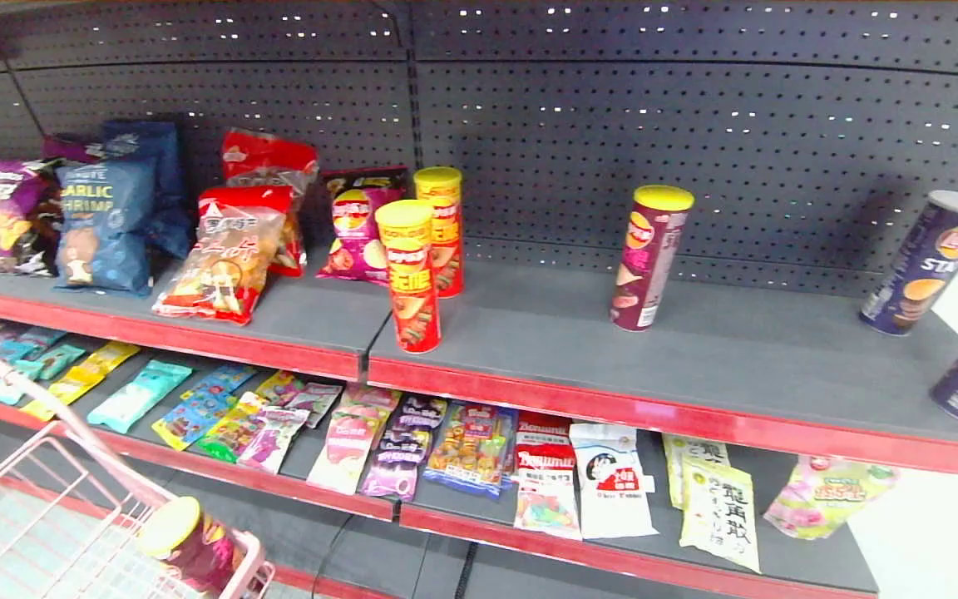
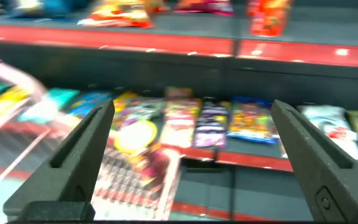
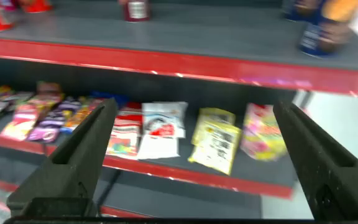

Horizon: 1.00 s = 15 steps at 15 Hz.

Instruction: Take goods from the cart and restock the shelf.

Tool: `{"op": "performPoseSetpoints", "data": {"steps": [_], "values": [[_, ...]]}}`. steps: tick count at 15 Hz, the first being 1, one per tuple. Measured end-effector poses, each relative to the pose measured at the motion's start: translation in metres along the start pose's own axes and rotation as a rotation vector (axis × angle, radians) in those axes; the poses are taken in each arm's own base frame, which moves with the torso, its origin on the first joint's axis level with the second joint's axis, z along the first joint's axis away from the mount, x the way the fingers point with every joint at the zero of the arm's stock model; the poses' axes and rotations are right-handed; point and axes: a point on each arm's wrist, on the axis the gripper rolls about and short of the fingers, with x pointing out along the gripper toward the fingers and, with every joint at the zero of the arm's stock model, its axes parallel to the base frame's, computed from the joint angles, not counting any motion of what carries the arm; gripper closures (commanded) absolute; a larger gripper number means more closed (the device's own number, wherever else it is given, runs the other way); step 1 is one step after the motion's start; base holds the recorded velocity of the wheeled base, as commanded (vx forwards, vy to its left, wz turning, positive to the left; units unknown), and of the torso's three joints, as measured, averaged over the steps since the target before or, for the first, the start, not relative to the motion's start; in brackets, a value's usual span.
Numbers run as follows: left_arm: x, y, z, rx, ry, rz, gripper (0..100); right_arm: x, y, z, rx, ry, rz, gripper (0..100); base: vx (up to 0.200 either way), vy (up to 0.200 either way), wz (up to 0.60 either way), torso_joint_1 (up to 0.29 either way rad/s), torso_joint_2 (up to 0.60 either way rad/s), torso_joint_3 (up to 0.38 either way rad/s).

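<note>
Five cans [image 1: 409, 274] shelved, one in the cart [image 1: 253, 559], perhaps seven bags [image 1: 105, 225].

My head camera looks down across the shelf [image 1: 695, 358]; both wrist cameras face its lower packets [image 1: 471, 445] from nearer.

The robot's left tool [image 2: 192, 109] is held out level before its wrist with the jaws spread wide, its two dark, wedge-shaped fingers [image 2: 73, 162] broad at the base and narrowing to blunt tips. The right tool [image 3: 196, 106] takes the same pose, its matching black fingers [image 3: 319, 165] set just as far apart, with a wide gap between the tips. On each arm the two fingers sit at even height, hanging free in the air.
</note>
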Motion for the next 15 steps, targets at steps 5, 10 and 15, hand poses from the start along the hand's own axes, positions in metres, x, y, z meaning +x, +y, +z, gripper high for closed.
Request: {"op": "performPoseSetpoints", "data": {"steps": [5, 10, 15], "values": [[0.0, 0.0, -0.0001, 0.0, 0.001, 0.0, 0, 0.0, 0.0, -0.0001, 0.0, 0.0, 0.0, 0, 0.0, 0.0, 0.6, 0.001, 0.0, 0.001], [0.0, 0.0, 0.0002, 0.0, -0.001, 0.002, 0, 0.0, 0.0, -0.0002, 0.0, 0.001, 0.001, 0, 0.0, 0.0, 0.24, -0.018, 0.04, 0.026], [0.0001, 0.0, -0.0004, -0.001, 0.002, 0.0, 0, 0.0, 0.0, 0.0002, 0.001, -0.001, -0.001, 0, 0.0, 0.0, 0.0, -0.14, 0.33, 0.181]]}}
